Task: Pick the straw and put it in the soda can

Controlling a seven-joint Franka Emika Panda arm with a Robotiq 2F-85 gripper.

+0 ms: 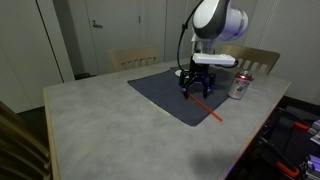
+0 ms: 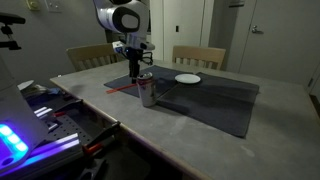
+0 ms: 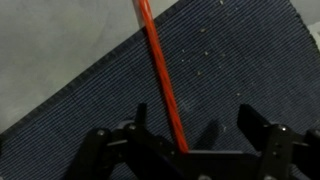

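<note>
The red-orange straw (image 1: pixel 207 108) lies flat, partly on the dark mat (image 1: pixel 160 95) and partly on the bare table. It also shows in an exterior view (image 2: pixel 121 87) and in the wrist view (image 3: pixel 160 70). The silver soda can (image 1: pixel 240 86) with red markings stands upright just off the mat's edge, beside the straw, and shows in an exterior view (image 2: pixel 147 93). My gripper (image 1: pixel 197 88) hangs low over the straw's end that lies on the mat. Its fingers are open, and in the wrist view (image 3: pixel 195 135) the straw runs between them, nearer one finger.
A flat white plate (image 2: pixel 187 78) lies on the mat beyond the can. Two wooden chairs (image 2: pixel 198 56) stand at the table's far side. Equipment with cables (image 2: pixel 50 110) sits just past the table edge near the can.
</note>
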